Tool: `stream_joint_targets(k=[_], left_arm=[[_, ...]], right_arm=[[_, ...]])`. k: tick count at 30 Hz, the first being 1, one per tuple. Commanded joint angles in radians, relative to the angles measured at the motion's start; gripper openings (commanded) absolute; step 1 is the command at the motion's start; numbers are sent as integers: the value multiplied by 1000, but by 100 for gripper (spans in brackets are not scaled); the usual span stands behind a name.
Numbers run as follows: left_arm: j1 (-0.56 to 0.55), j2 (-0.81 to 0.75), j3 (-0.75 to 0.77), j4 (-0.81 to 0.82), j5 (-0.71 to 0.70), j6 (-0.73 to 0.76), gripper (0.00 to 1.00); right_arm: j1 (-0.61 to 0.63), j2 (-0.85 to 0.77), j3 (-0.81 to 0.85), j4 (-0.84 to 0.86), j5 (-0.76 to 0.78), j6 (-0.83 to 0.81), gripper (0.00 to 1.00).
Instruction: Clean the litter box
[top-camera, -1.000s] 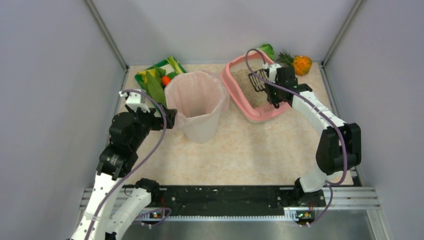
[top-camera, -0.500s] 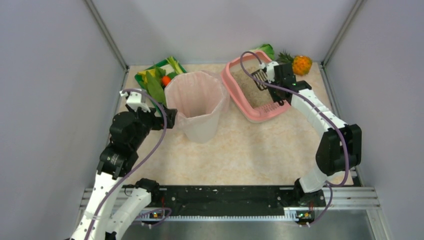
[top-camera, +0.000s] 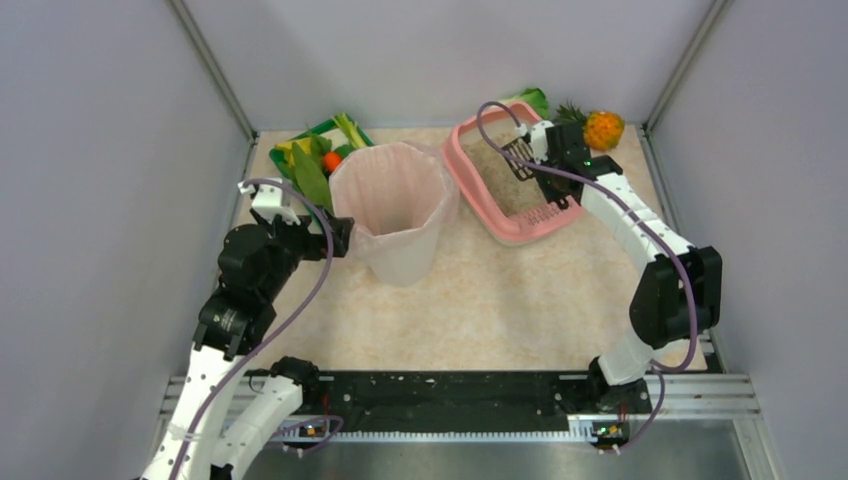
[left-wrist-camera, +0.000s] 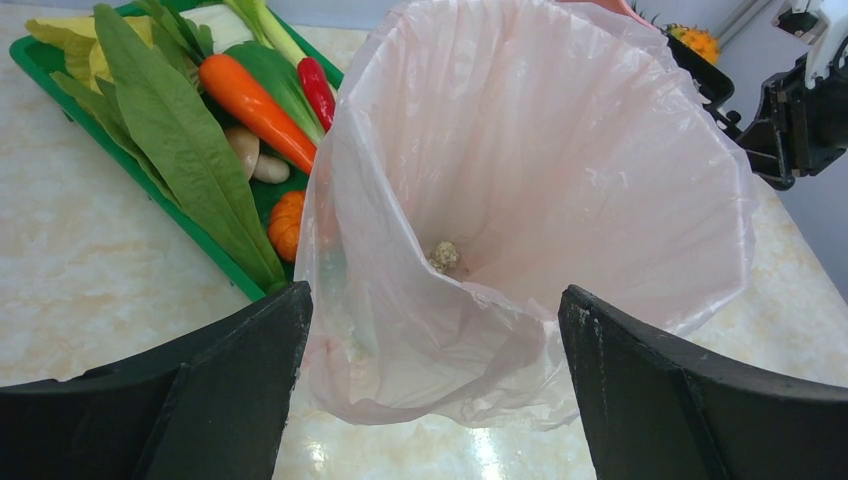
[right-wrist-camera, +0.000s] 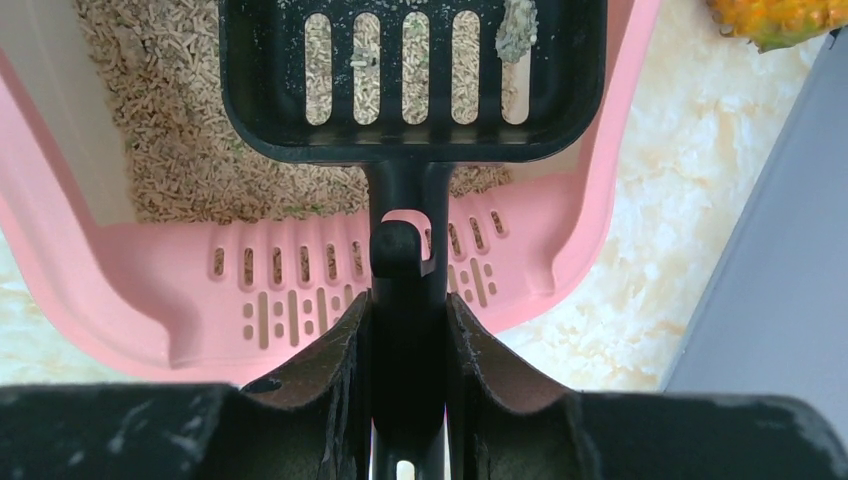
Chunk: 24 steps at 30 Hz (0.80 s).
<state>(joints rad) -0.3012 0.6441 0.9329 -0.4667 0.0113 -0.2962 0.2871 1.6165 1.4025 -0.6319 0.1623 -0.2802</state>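
Fingers (right-wrist-camera: 335, 385) of right gripper (right-wrist-camera: 408, 335) pinch scoop (right-wrist-camera: 410, 150) above the litter box (right-wrist-camera: 300, 300): 1 clump (right-wrist-camera: 517, 25) aboard, 1 lump (left-wrist-camera: 444, 256) binned; left gripper (left-wrist-camera: 432, 295) spread.

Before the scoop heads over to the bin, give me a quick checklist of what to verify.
1. Grip: ok, the right hand is shut on the scoop handle.
2. Load: ok, one clump sits in the scoop's far right corner.
3. Sifting: ok, only a few loose grains are on it, and it hangs over the litter box.
4. Drop zone: ok, the bin mouth is wide open, with one lump inside.
5. Bin steadied: cannot tell, the left hand is open and faces the bin; contact is not visible.
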Motion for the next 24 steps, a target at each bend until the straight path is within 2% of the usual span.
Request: stream_joint_targets(k=[1, 3, 5, 7, 9, 11, 12, 14, 15, 18, 20, 22, 24], left_arm=[[-1, -19, 3, 61, 3, 5, 98], [-1, -20, -2, 66, 14, 7, 98], [-1, -12, 15, 39, 9, 9, 98], [-1, -19, 12, 42, 5, 8, 98], [-1, -32, -7, 66, 14, 6, 98], [-1, -27, -6, 66, 26, 11, 98], [-1, -22, 3, 53, 24, 13, 98], [-1, -23, 15, 40, 14, 15, 98], [-1, -29, 11, 45, 12, 13, 98], [-1, -40, -14, 75, 31, 12, 98], [-1, -29, 2, 54, 33, 12, 98], [0, -28, 7, 52, 26, 7, 98], [-1, -43, -9, 72, 30, 2, 98]], right_arm=[[-12, -29, -4, 73, -74, 37, 0], [-12, -6, 36, 33, -147, 67, 0], [-12, -5, 52, -39, -71, 38, 0], [-16, -23, 22, 0, 20, 12, 0], [-21, -10, 56, 49, -85, 64, 0], [-18, 15, 102, -7, -140, 69, 0], [-17, 15, 106, -70, -94, 51, 0], [-25, -14, 67, -56, 7, 19, 0], [-29, -26, 53, -15, -1, 28, 0], [-29, -8, 89, 18, -198, 93, 0], [-30, 2, 110, -71, -155, 64, 0], [-47, -25, 71, -74, -84, 34, 0], [-70, -35, 63, -5, -200, 92, 0]])
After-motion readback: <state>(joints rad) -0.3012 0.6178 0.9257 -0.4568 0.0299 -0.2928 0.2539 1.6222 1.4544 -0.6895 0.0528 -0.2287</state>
